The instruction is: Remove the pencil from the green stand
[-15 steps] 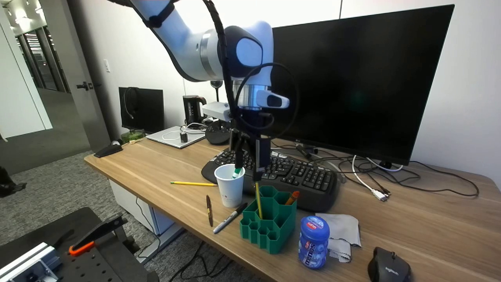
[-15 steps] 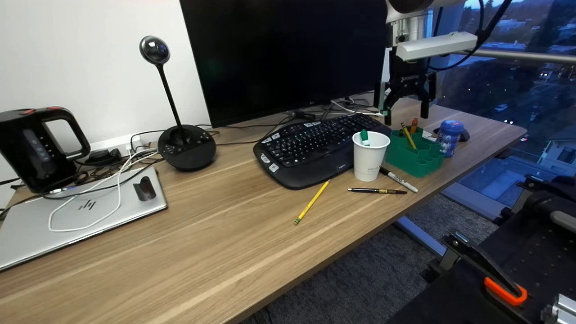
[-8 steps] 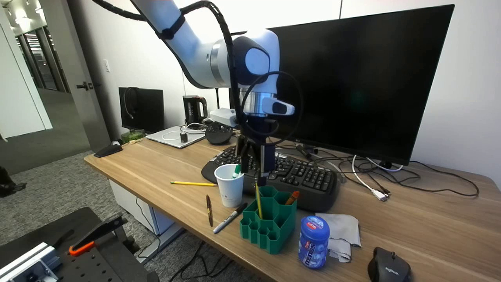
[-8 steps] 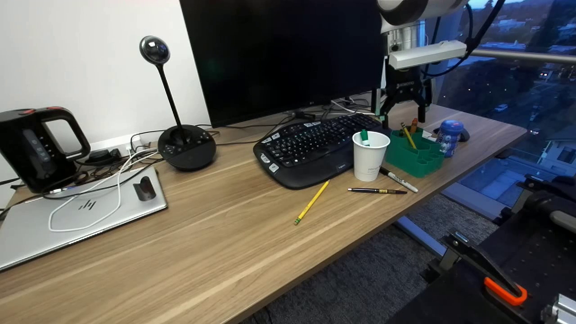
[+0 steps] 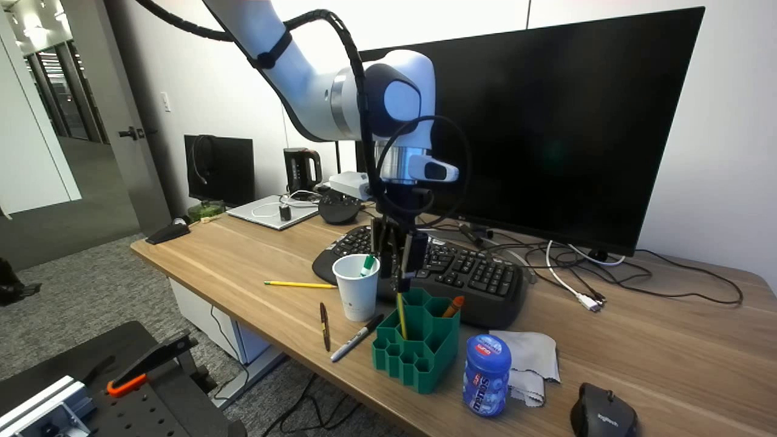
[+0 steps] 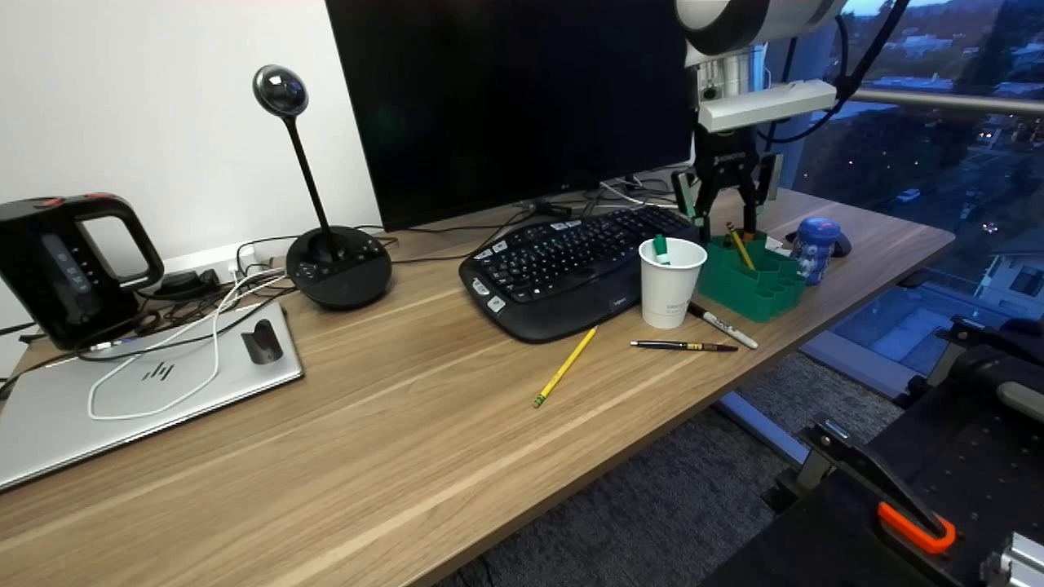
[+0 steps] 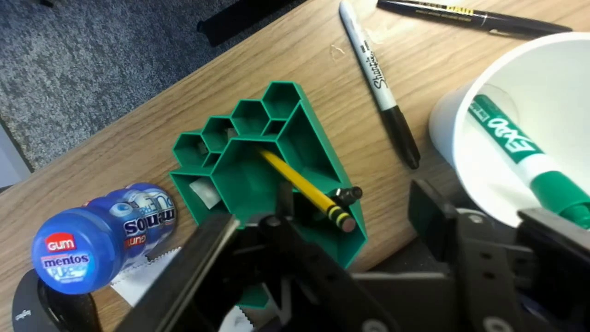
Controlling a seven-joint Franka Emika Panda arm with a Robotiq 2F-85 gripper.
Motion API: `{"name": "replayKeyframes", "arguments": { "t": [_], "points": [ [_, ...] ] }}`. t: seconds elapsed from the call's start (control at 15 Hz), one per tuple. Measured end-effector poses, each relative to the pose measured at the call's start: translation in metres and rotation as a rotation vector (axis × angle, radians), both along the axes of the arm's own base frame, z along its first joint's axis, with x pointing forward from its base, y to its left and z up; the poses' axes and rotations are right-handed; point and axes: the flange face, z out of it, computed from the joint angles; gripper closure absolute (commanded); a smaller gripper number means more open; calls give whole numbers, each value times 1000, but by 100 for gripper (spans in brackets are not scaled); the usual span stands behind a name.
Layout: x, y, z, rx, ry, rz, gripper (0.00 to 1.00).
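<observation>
So there's a wooden tabletop (image 6: 391,440), and on it a green stand (image 7: 246,177) sitting about 10 o'clock from the fingers (image 7: 427,216) in the wrist view. Those are spread, not pinching anything. The pencil (image 7: 299,182) leans in the stand's big middle compartment, long axis on a 10-to-4 line, pink end up at 4. That end shows right in the gap between the fingers; can't tell if they're low enough. I'd say drop a bit, then squeeze.
</observation>
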Motion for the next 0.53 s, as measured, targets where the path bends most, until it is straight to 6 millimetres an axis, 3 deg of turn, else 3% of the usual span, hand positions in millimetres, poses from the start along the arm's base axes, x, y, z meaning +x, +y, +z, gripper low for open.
{"name": "replayKeyframes", "arguments": {
  "t": [0.27,0.33,0.53],
  "points": [
    [0,-1,2,-5,15,-11,95],
    [0,-2,3,-7,15,-14,99],
    [3,-7,8,-18,14,-24,98]
  ]
}}
